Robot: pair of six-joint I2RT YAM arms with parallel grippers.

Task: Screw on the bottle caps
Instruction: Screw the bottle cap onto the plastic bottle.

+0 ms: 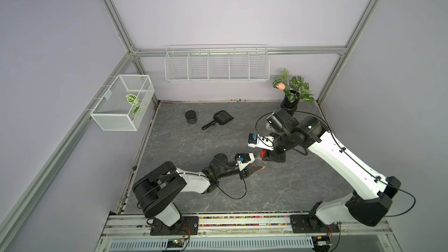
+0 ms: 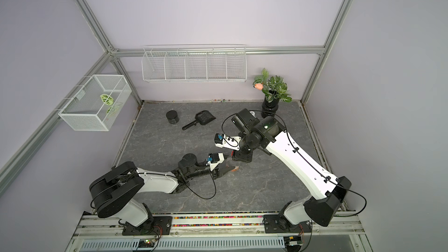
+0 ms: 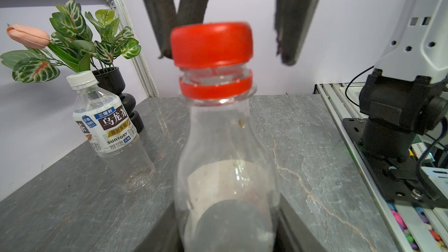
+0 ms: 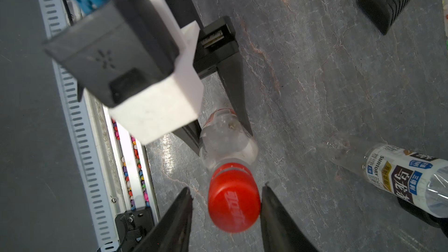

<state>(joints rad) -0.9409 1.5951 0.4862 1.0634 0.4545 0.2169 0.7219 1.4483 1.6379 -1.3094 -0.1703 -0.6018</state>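
My left gripper (image 3: 228, 226) is shut on the lower body of the taller clear bottle (image 3: 225, 156), which is held upright above the table; both top views show this hold (image 1: 257, 168). A red cap (image 3: 211, 44) sits on that bottle's neck with a band of thread showing above the red ring. From above, my right gripper (image 4: 226, 189) straddles the red cap (image 4: 234, 197) with its jaws open: one finger is at the cap's edge, the other stands off it. The shorter bottle (image 3: 106, 127) stands by the vase with a white cap (image 3: 81, 78) on it.
A black vase with plants (image 1: 291, 100) stands at the back right corner. A black round jar (image 1: 191, 117) and a black scoop (image 1: 219, 118) lie at the back left. Wire baskets (image 1: 215, 65) hang on the walls. A rail with coloured beads (image 1: 242, 218) borders the front edge.
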